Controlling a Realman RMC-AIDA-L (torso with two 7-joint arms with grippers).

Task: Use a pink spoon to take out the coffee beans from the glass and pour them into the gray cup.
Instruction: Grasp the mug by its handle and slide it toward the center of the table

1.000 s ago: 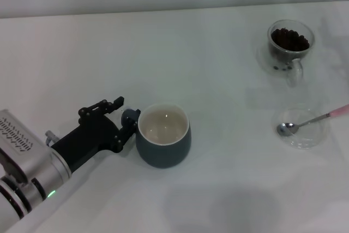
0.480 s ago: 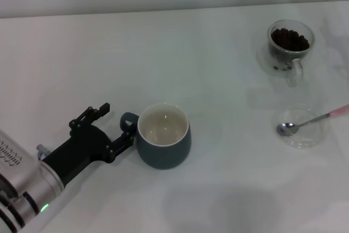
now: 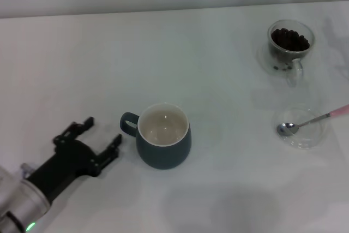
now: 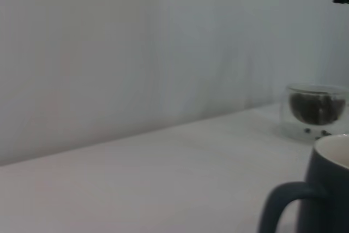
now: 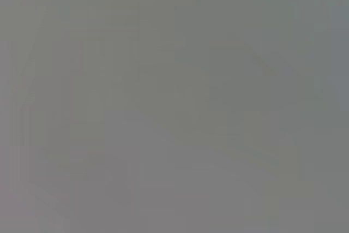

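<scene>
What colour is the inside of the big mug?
Cream-white inside the gray cup, with a dark blue-grey outside. The head view shows it best.

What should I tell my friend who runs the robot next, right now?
Left tool: open, holding nothing, near the table's front-left, apart from the gray cup's handle.
Right tool: not in view.
The gray cup stands upright mid-table with no beans inside.
The glass is far right, full of coffee beans.
The pink spoon lies across a clear saucer at the right edge.
Done: no scooping yet.
Left: pick up the spoon, scoop beans, pour them into the cup.
</scene>
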